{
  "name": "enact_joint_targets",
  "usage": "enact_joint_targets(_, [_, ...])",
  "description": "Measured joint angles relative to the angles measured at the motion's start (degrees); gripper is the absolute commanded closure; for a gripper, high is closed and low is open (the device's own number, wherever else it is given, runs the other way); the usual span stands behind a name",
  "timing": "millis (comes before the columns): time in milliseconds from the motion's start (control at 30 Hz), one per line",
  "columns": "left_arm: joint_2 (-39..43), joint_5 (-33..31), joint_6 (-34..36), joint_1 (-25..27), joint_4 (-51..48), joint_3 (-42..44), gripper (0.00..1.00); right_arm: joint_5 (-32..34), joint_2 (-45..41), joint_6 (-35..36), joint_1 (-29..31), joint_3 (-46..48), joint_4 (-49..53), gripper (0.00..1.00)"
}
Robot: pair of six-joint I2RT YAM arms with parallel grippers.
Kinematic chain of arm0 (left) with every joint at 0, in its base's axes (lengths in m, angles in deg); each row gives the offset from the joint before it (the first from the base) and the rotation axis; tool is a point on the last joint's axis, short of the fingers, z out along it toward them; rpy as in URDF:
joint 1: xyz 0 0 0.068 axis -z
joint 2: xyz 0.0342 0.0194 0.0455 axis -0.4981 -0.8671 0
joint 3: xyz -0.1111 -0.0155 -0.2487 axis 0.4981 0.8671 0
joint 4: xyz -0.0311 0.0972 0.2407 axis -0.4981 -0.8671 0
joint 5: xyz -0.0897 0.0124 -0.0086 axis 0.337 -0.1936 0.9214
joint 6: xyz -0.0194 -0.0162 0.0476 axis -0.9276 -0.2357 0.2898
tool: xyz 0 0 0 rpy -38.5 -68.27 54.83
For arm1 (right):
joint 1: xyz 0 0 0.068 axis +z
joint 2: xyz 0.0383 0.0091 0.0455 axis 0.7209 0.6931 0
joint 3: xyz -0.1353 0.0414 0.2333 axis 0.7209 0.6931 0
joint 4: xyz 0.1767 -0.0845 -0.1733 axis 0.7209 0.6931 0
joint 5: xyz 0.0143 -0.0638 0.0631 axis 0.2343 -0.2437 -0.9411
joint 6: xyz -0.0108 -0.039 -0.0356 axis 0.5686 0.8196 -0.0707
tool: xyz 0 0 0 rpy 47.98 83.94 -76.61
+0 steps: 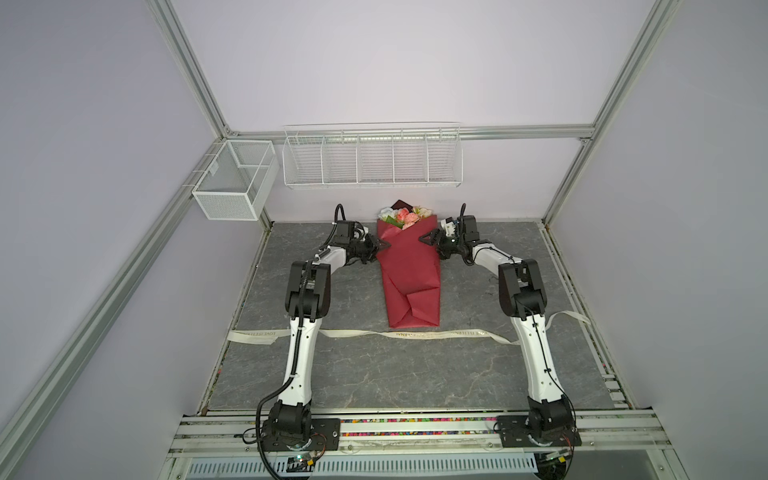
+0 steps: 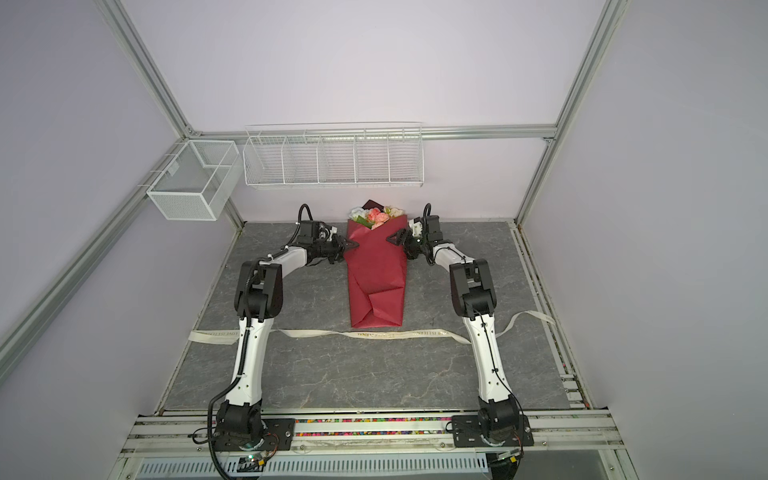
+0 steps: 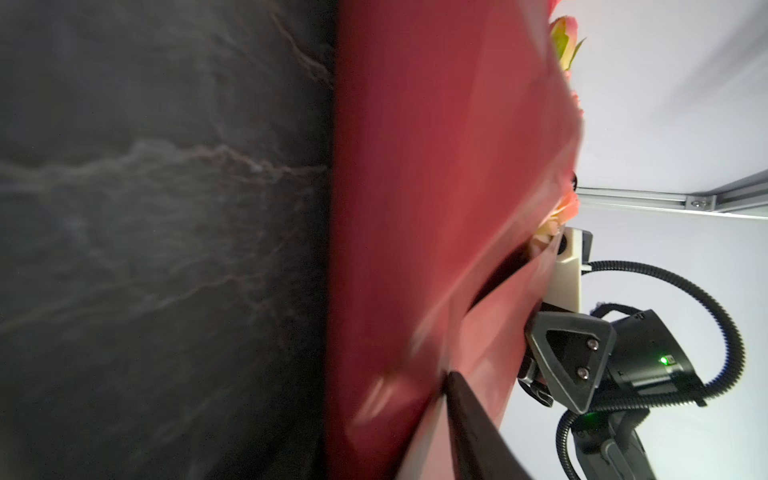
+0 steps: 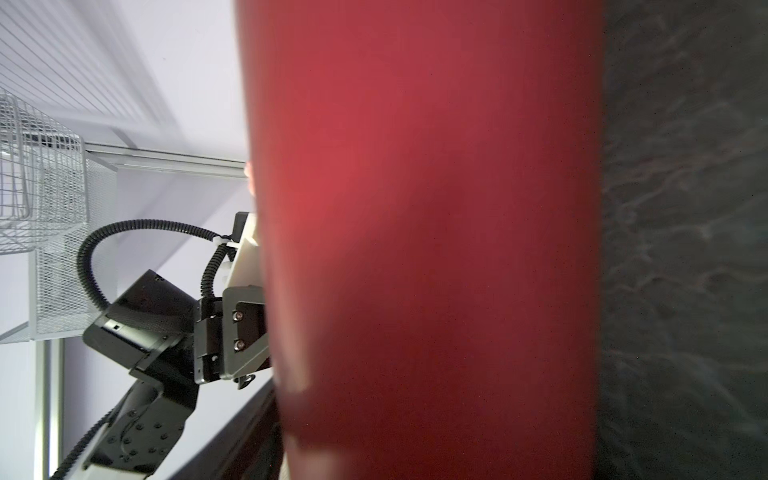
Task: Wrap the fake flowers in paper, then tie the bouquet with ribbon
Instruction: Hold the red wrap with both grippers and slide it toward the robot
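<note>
- Top views both show the bouquet of fake flowers (image 1: 409, 270) lying flat at the back middle of the grey desk (image 1: 365, 374). It is wrapped in dark-red paper (image 2: 376, 274), with the blooms (image 1: 405, 217) toward the back wall and the folded foot toward the arm bases.
- The left arm (image 1: 305, 291) reaches in from the left, and the left jaws sit at the wrap's left edge just below the blooms, their tip overlapping the paper.
- The right arm (image 1: 521, 286) reaches in from the right, and the right jaws meet the wrap's right edge at about the same height.
- In the left wrist view, blurred red paper fills the middle, a dark finger (image 3: 469, 428) lies against it, and pink and yellow-green petals (image 3: 563, 41) show past its far edge.
- In the right wrist view, the paper covers most of the picture, with the left arm's finger (image 4: 245, 332) partly hidden behind its far edge.
- Whether either pair of jaws is pinching the paper or only resting against it, I cannot tell.
- A cream printed ribbon (image 1: 415, 333) lies across the desk just in front of the bouquet's foot, passing both arms.
- A wire rack (image 1: 372, 160) and a mesh basket (image 1: 232, 183) hang on the walls behind.
</note>
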Motion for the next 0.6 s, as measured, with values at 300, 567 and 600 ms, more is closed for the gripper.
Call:
enact_joint_targets(300, [-0.4,0.1,-3.6,0.3,2.8,0.0,0.94,-1.5,0.5,-3.0,0.0,-1.5,0.2,0.69])
enact_joint_targets(567, [3.8,0.0,-5.0,0.4,4.9,4.0,0.99,-2.1,-2.6,-4.6,0.0,2.8,-1.4,0.76])
enact_joint_targets(600, [4.9,0.0,-5.2,0.4,5.2,5.1,1.00,-2.2,-3.9,-4.9,0.0,4.2,-1.9,0.77])
